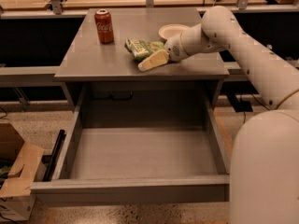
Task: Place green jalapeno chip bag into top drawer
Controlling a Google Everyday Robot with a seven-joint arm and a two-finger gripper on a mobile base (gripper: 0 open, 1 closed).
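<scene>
The green jalapeno chip bag (140, 47) lies on the grey table top (93, 59), right of centre. My gripper (149, 59) reaches in from the right and is down at the bag's near right edge, touching or overlapping it. The white arm (219, 29) stretches over the table's right side. The top drawer (140, 153) is pulled wide open below the table top, its grey inside bare.
A red soda can (103, 26) stands upright at the back left of the table. A small white bowl (172, 31) sits behind the gripper. A cardboard box (16, 171) is on the floor to the drawer's left. My white base (266, 171) is at right.
</scene>
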